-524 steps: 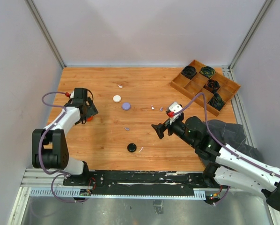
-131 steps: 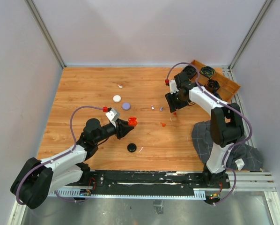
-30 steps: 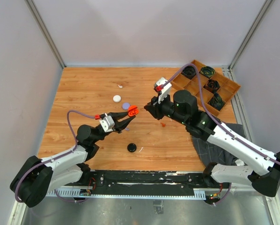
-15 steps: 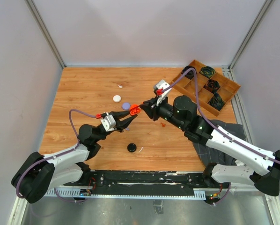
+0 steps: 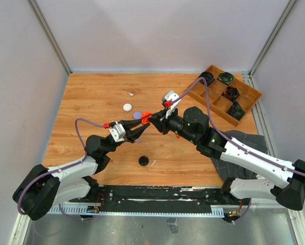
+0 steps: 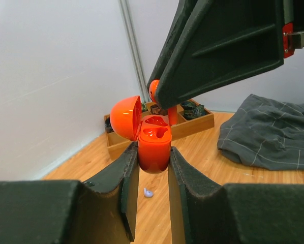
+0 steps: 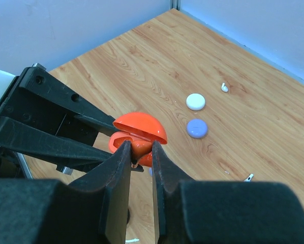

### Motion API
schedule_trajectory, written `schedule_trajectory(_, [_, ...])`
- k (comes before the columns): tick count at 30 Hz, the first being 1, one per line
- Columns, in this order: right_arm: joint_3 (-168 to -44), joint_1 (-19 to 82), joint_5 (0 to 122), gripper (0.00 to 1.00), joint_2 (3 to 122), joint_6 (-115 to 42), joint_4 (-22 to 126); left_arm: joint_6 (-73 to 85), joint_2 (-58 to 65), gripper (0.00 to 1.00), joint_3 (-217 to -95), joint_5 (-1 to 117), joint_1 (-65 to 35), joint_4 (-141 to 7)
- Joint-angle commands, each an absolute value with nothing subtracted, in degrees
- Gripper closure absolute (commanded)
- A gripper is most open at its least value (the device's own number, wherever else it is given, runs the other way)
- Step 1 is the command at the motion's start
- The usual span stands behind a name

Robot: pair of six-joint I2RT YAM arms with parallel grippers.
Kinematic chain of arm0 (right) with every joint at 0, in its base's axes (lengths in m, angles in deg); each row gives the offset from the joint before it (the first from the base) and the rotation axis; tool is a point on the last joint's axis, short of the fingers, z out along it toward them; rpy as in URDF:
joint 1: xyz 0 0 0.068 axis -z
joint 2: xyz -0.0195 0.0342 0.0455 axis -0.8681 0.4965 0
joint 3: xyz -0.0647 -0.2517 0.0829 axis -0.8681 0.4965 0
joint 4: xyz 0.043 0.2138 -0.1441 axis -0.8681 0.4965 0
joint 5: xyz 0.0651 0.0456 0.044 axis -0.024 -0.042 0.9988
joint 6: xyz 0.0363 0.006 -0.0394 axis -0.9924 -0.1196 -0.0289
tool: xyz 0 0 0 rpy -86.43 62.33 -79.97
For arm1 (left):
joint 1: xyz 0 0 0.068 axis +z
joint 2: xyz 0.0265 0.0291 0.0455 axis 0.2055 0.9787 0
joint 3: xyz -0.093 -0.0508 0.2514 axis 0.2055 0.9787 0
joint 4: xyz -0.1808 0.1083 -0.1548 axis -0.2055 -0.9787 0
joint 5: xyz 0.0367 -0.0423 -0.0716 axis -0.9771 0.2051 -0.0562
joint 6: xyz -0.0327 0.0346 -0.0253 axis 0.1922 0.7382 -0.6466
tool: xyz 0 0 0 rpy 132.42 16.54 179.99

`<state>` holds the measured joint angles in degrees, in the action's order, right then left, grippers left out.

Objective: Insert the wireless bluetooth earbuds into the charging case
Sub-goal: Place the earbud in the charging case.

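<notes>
Gap closed: earbud at charging case mouth.
My right fingers, pinching the 1 red-orange earbud, have come in from 3 o'clock. It now hangs just over the open wells of the charging case clamped in my left fingers, not yet seated.

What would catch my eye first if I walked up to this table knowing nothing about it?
The bright orange case, its lid flipped open, is held up over the middle of the wooden table by the left arm's jaws. The right arm's jaws pinch a matching orange earbud right at its open top. In the far right corner sits a wooden tray of black coiled bundles.
</notes>
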<state>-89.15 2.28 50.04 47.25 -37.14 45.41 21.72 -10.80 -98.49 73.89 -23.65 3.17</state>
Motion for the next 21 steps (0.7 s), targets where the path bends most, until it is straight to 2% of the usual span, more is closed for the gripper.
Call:
schedule_trajectory(1, [-87.92, 1.08, 47.96, 0.91, 48.01, -35.95, 42.33, 21.32, -10.62, 1.00, -100.03, 72.67, -24.27, 6.34])
schedule_trajectory(21, [-87.83, 1.08, 47.05, 0.91, 48.20, -35.25, 40.64, 20.96, -10.68, 1.00, -99.66, 72.53, -24.44, 4.86])
